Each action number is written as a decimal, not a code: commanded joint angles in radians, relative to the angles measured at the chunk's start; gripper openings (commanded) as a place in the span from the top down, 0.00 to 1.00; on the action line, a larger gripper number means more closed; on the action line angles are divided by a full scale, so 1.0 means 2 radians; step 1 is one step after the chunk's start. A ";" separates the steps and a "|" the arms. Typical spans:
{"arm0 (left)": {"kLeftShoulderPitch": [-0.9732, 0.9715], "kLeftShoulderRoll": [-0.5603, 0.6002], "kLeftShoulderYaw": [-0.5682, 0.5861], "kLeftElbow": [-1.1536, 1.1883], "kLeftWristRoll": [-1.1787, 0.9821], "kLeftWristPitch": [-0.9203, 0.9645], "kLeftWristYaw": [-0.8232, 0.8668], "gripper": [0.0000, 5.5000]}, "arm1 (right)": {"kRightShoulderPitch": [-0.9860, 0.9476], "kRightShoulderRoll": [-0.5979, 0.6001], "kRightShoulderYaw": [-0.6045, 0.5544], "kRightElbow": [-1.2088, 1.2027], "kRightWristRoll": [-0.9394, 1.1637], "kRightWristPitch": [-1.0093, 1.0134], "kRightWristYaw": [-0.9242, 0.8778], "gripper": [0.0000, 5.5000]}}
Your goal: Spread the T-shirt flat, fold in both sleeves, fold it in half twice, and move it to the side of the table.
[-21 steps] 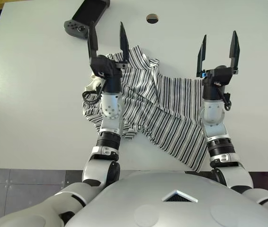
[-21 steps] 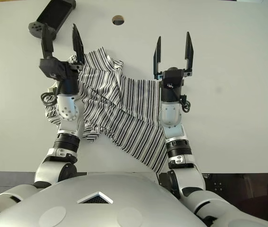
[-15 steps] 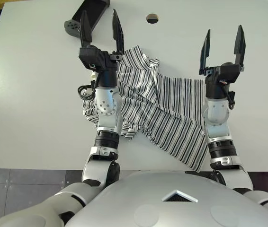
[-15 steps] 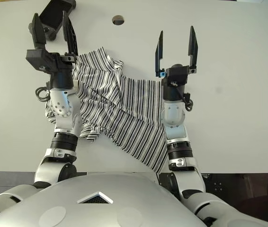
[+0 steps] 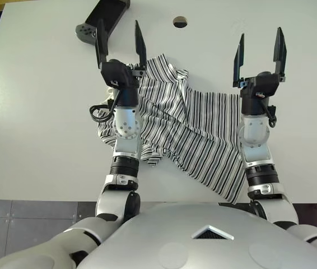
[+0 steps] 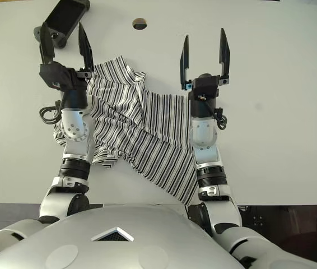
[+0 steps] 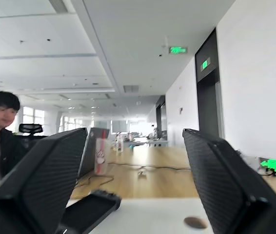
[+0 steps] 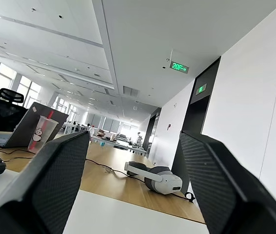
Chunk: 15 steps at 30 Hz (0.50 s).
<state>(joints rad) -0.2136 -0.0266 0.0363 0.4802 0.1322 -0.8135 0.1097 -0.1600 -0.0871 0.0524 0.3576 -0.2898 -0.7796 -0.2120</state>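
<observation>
Green ceiling sign (image 8: 179,67), lit (floor number, arrow)

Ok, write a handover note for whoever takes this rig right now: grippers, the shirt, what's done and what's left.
Left gripper: open, empty, raised by the T-shirt's left side.
Right gripper: open, empty, raised at the shirt's right edge.
T-shirt: striped, bunched and creased on the table between the arms, one corner at the near edge.
Done: nothing yet; the shirt is not flat.
Left: spread it flat, fold in both sleeves, fold in half twice, move it to the table's side.
</observation>
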 commanded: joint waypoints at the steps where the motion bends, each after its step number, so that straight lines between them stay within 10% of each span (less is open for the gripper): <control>1: -0.005 0.008 -0.011 0.023 0.032 -0.016 0.013 0.30 | -0.006 0.003 -0.003 0.022 -0.003 -0.004 -0.011 0.37; 15: -0.004 0.000 -0.020 0.011 0.001 -0.023 0.002 0.24 | -0.008 0.002 0.008 0.025 -0.006 -0.006 -0.004 0.37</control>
<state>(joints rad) -0.2152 -0.0214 0.0014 0.5253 0.1494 -0.8720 0.1235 -0.1667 -0.0795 0.0626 0.4301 -0.2933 -0.8043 -0.2325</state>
